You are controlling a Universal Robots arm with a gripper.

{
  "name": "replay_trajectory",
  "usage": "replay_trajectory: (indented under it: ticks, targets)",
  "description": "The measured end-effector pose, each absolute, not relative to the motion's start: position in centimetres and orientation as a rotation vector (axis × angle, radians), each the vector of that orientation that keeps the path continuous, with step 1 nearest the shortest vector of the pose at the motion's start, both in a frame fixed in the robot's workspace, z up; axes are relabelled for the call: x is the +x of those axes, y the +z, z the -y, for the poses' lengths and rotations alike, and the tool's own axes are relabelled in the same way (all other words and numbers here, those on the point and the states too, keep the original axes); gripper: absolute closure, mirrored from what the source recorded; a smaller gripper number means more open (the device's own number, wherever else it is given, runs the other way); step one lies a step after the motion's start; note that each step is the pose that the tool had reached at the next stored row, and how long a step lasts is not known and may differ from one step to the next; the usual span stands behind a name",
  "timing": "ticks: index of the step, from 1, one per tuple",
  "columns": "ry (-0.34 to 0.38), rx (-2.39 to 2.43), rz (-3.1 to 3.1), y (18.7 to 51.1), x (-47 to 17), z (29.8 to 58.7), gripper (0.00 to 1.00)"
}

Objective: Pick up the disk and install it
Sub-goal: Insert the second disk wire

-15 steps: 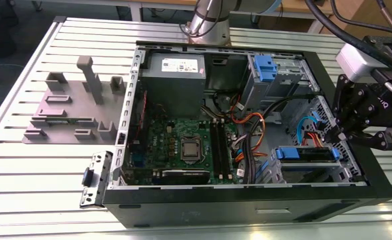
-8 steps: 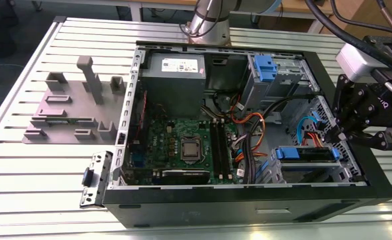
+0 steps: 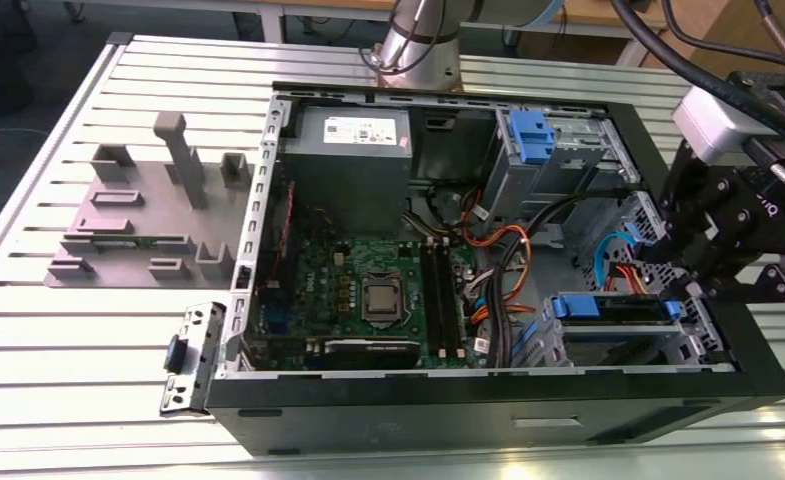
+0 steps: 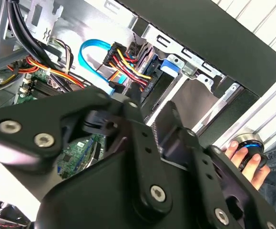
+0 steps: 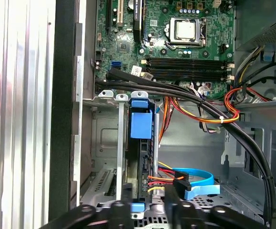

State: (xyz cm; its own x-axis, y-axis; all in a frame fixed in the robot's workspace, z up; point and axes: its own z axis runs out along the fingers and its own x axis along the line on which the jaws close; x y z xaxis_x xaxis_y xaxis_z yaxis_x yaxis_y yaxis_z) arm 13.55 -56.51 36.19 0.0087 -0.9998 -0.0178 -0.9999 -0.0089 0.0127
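Subject: the disk (image 5: pixel 141 125), a flat rectangular drive in a blue plastic bracket, standing on edge in the grey metal drive cage (image 5: pixel 102 143) of the open black tower case (image 3: pixel 472 405). In the exterior view it lies at about 4 o'clock in the case (image 3: pixel 615 308), with the green motherboard (image 3: pixel 365 290) at 8 o'clock and the grey power-supply box (image 3: pixel 345 135) at 11 o'clock. My black gripper (image 5: pixel 145 210) sits directly over the disk's outer end, straddling its thin edge; it is partly open and still opening, not clenched on the bracket. Appearance: only the narrow edge is presented, blue bracket on top and dark metal body below, and the broad faces are hidden between the cage walls. A light-blue flat data cable (image 5: pixel 199 179) and a red, yellow and black wire bundle (image 5: pixel 159 179) come in at its near end. Handling, by judgement: rigid, fairly dense for its size, smooth-sided and sensitive to knocks, so no dropping or twisting. The bracket is thinner plastic and likely to flex, so I would take hold across the two broad faces near the end and keep off the connector side. The cage fit looks close, so any tilt risks binding. A person's hand (image 4: pixel 245 157) rests outside the case wall
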Motion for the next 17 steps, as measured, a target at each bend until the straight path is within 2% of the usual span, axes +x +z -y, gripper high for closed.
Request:
replay_trajectory:
  ticks: [1,2,3,17]
  targets:
    - [0.034,-2.229,-2.209,36.19,13.55,56.51,0.59]
    - [0.034,-2.229,-2.209,36.2,13.55,56.51,0.59]
    - [0.034,-2.229,-2.209,36.2,13.55,56.51,0.53]
    - [0.034,-2.228,-2.209,36.75,13.55,56.51,0.53]
